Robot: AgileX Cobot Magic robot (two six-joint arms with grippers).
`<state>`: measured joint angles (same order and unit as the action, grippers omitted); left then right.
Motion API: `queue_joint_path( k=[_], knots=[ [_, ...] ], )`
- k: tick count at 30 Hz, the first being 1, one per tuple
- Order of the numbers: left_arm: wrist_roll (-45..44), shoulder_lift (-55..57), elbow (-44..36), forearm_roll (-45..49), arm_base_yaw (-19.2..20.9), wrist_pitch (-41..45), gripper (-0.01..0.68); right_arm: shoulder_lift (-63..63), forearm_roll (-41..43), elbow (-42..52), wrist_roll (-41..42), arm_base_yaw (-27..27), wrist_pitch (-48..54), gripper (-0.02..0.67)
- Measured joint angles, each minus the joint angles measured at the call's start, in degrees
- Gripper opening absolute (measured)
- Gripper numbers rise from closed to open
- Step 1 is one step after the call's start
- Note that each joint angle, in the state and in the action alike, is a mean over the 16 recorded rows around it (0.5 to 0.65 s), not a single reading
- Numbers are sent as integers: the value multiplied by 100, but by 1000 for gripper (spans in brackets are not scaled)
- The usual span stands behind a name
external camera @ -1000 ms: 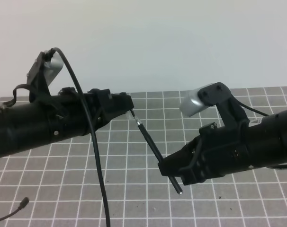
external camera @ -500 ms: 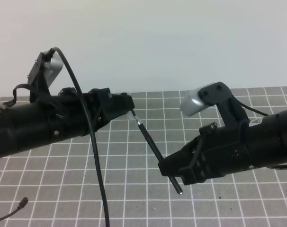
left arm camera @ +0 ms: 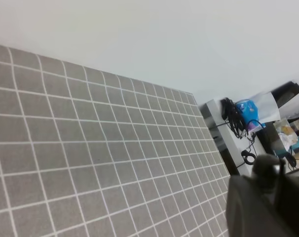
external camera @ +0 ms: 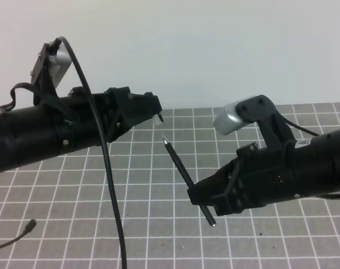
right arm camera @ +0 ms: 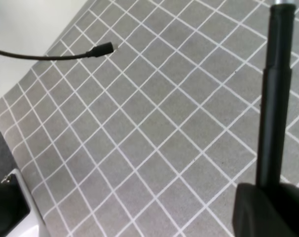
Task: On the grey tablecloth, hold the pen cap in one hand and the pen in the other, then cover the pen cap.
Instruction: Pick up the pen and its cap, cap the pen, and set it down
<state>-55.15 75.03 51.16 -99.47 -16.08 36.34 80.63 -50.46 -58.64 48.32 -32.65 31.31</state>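
Above grey tablecloth [external camera: 159, 185], right gripper [external camera: 206, 197] clamps pen [external camera: 181, 168]; left gripper's [external camera: 153, 109] grip unclear, just beyond its tip

Two black arms reach inward from the frame's edges. The left gripper [external camera: 155, 108], upper left of centre, points right and slightly down. The right gripper [external camera: 201, 197], lower right of centre, has its fingers [right arm camera: 268, 210] clamped on the pen [external camera: 184, 174].
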Motion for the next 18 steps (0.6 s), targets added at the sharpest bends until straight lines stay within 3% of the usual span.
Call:
queue_joint_path(
  k=[18],
  knots=[
    [5,5,6,-21,-1,121,82,0,-366,-197,219,-3,-158,70]
  ],
)
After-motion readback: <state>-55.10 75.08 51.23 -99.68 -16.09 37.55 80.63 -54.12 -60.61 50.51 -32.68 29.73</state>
